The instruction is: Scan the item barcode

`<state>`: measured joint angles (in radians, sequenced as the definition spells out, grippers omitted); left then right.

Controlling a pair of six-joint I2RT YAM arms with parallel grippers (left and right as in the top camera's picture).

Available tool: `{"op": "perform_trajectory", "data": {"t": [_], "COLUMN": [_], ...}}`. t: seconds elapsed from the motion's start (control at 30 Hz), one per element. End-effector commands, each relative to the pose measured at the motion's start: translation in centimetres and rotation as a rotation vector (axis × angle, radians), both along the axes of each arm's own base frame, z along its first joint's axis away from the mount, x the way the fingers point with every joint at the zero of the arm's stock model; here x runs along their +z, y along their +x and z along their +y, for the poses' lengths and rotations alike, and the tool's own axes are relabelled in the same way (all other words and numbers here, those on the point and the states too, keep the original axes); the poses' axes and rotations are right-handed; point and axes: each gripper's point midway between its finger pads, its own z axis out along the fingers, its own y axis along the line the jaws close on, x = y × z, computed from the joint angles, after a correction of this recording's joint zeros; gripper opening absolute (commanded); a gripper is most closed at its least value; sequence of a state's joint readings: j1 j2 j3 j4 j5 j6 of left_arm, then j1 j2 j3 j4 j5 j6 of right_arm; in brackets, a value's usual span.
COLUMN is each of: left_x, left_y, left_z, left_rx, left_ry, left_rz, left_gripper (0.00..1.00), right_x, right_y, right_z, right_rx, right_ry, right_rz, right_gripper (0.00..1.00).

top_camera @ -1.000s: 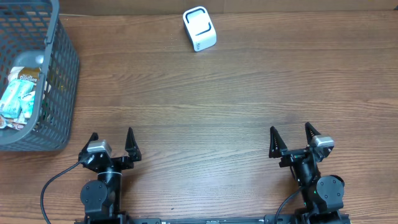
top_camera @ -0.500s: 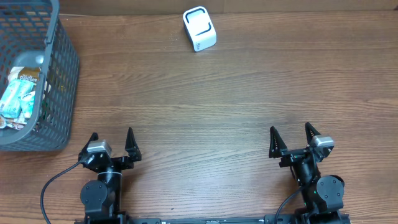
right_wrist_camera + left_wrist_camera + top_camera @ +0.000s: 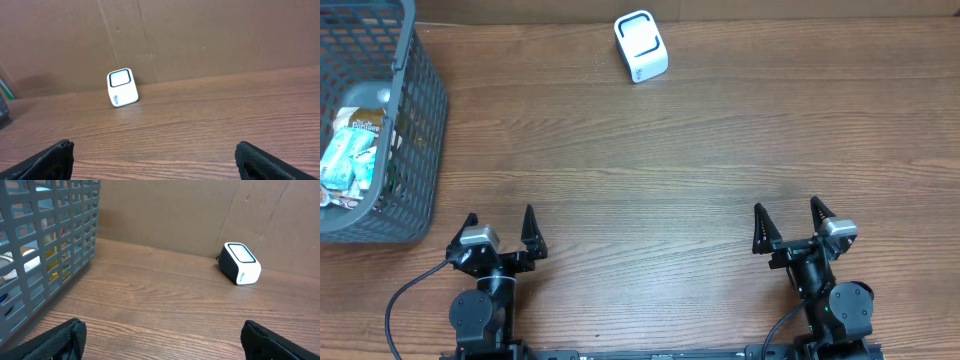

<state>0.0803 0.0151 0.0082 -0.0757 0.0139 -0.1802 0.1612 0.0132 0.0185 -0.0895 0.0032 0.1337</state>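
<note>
We see both arms parked at the near edge of the surface (image 3: pixel 650 180). The left claw (image 3: pixel 500 222) and the right claw (image 3: pixel 786 215) are spread wide and carry nothing. The goods to be scanned have not been lifted: several packets (image 3: pixel 352 150) lie heaped in the grey mesh basket (image 3: pixel 420 110) at the far left corner. The white scanner (image 3: pixel 641 46) sits at the far edge, a little left of the middle, its dark-framed window facing up. What the coming move turns on, in our judgement, is that the basket lies ahead of the left claw and off to its left, only a small gap from it, while the right claw is further away across the whole width. So the left arm is the nearer one for the pick. The scanner stands between the two arms' lines of reach, somewhat closer to the left. The topmost pale packet seems to run lengthwise from near side to far side, but through the mesh we cannot tell its barcode face or its exact lie.
</note>
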Motion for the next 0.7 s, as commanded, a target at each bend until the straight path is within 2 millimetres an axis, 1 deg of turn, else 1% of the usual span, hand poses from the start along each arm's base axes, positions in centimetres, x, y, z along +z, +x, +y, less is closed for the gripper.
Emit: {"op": "perform_trajectory", "data": {"t": [0.0,0.1,0.2,0.33,0.43,0.53,0.6,0.63,0.67], "left_x": [0.2,2.0,4.9,10.3,15.3,20.2,23.0,24.7,25.8], "left_y": [0.0,0.0,-0.3,-1.5,-3.2,-5.6,-7.3,-8.4,-9.2], "left_z": [0.4,0.5,0.4,0.2,0.1,-0.1,-0.3,-0.3,-0.4], "left_rx": [0.024,0.027,0.027,0.019,0.019,0.019,0.019,0.019,0.019], "left_ry": [0.004,0.009,0.015,0.025,0.032,0.041,0.045,0.049,0.051], "left_rz": [-0.013,-0.083,-0.173,-0.307,-0.418,-0.537,-0.606,-0.648,-0.676], "left_gripper": [1.0,1.0,1.0,1.0,1.0,0.99,1.0,1.0,0.99], "right_x": [-0.4,-0.4,-0.4,-0.4,-0.4,-0.4,-0.4,-0.4,-0.4], "right_y": [0.0,0.0,0.0,0.0,0.0,0.0,0.0,0.0,0.0], "right_z": [0.1,0.1,0.1,0.1,0.1,0.1,0.1,0.1,0.1], "right_rx": [0.004,0.004,0.004,0.004,0.004,0.004,0.004,0.004,0.004], "right_ry": [0.0,0.0,0.0,0.0,0.0,0.0,0.0,0.0,0.0], "right_rz": [0.004,0.004,0.004,0.004,0.004,0.004,0.004,0.004,0.004], "right_gripper": [1.0,1.0,1.0,1.0,1.0,1.0,1.0,1.0,1.0]}}
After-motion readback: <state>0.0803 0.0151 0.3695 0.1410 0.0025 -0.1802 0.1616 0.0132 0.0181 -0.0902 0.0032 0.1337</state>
